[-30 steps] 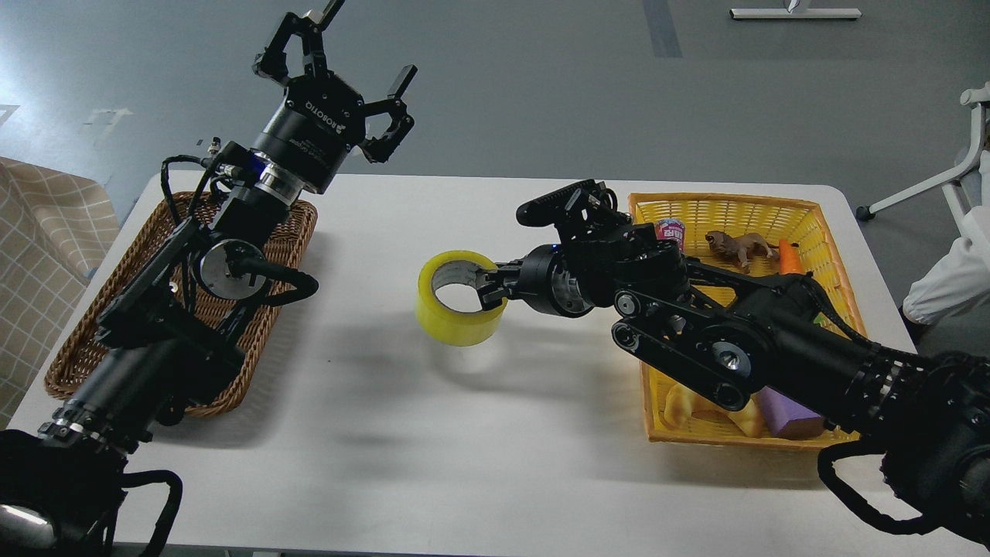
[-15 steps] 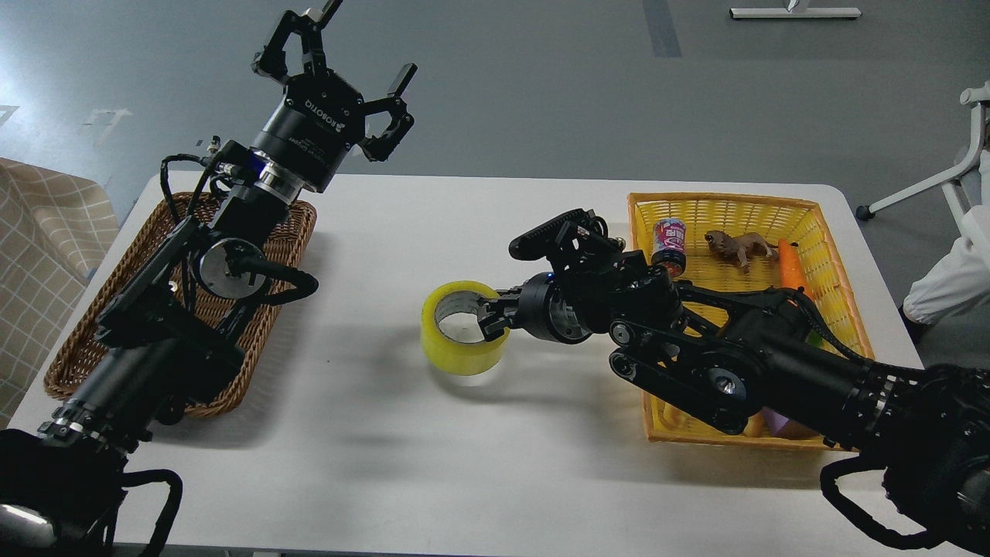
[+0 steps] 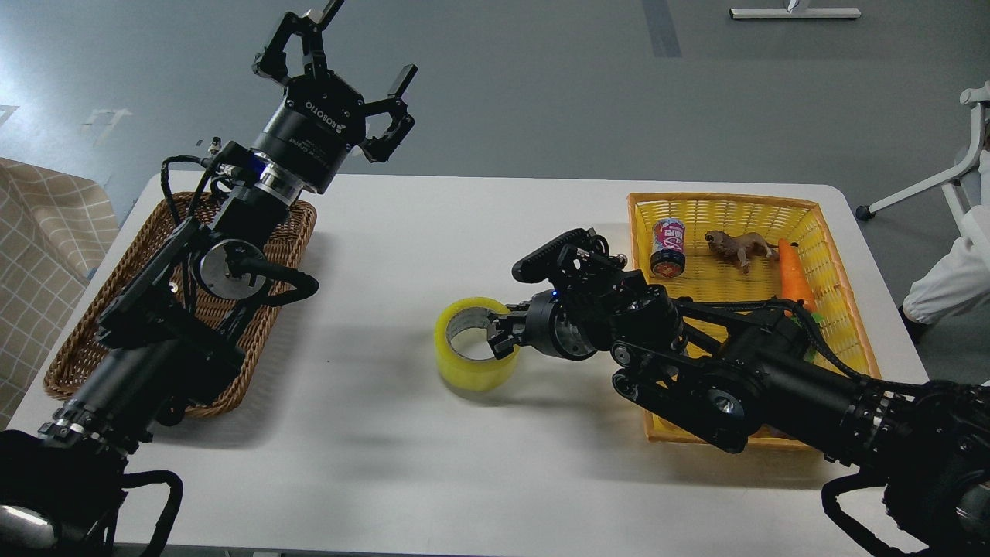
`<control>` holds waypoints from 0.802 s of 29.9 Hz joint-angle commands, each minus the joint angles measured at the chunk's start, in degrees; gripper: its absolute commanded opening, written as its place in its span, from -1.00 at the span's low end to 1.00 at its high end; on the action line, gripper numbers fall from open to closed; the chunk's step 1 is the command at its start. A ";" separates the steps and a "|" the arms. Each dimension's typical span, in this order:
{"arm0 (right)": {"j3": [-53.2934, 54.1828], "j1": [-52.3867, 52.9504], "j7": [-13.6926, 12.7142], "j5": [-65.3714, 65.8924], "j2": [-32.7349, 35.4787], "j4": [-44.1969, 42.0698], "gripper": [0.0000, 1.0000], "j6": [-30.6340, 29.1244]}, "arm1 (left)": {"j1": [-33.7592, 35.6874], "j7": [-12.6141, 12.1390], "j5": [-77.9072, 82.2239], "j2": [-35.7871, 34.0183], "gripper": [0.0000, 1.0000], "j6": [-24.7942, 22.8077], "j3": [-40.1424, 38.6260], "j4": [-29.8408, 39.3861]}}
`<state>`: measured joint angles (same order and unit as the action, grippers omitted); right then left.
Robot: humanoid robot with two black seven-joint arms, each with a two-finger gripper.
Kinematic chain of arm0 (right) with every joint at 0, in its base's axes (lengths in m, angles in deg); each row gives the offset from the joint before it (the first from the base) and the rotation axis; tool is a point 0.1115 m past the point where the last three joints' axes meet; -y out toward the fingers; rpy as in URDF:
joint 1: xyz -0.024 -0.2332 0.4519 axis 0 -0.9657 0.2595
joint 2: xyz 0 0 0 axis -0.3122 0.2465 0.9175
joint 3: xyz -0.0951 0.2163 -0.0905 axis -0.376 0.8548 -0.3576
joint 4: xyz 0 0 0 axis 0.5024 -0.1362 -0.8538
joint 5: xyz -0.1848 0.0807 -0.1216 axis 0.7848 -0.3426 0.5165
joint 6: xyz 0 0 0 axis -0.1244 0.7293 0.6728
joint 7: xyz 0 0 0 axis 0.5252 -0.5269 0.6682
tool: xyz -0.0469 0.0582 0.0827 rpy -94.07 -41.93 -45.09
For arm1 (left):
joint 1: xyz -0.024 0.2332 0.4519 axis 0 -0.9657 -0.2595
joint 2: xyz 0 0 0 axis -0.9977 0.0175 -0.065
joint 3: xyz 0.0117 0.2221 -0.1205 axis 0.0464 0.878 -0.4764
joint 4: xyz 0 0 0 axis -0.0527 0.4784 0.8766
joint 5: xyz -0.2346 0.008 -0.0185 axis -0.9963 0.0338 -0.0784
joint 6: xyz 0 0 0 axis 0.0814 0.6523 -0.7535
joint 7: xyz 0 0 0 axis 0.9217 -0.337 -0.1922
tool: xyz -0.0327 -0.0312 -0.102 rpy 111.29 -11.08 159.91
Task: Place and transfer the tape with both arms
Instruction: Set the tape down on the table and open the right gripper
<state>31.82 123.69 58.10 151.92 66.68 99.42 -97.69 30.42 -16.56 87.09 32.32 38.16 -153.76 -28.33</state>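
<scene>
Our right hand [image 3: 501, 338] is clamped on the wall of the tape [image 3: 474, 346], fingers hooked over its rim at 3 o'clock. The roll sits at or just above the counter [image 3: 433, 224] near centre; contact cannot be confirmed. Our left hand [image 3: 332, 66], at 10 o'clock, hangs spread and empty above the wicker tray [image 3: 69, 340]. We judge placement nearly complete; release and left-arm pickup remain.

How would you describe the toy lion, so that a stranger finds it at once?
Look in the yellow basket on the table's right side. At its far end, between a small can and an orange carrot, stands the toy lion, the only brown animal figure.
</scene>
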 commanded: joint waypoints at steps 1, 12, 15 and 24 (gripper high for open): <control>-0.30 -1.17 -0.01 -0.09 0.00 0.02 -1.00 0.00 | 0.00 -0.01 0.00 -0.06 0.96 0.00 0.00 -0.01; -0.39 -1.17 -0.10 -0.01 0.00 -0.51 -1.00 0.00 | 0.00 -0.01 0.00 0.02 0.96 0.00 0.00 -0.01; -0.30 -1.17 -0.10 -0.01 0.00 -0.51 -0.48 0.00 | 0.00 -0.01 0.00 0.02 0.96 0.00 0.00 0.08; -0.21 -1.43 -0.10 -0.62 0.00 -0.42 0.58 0.00 | 0.18 -0.01 0.00 -0.06 0.95 0.00 0.00 0.08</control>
<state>31.43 122.37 57.99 151.65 66.68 98.90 -97.69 30.56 -16.56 87.10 32.27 38.16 -153.76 -28.25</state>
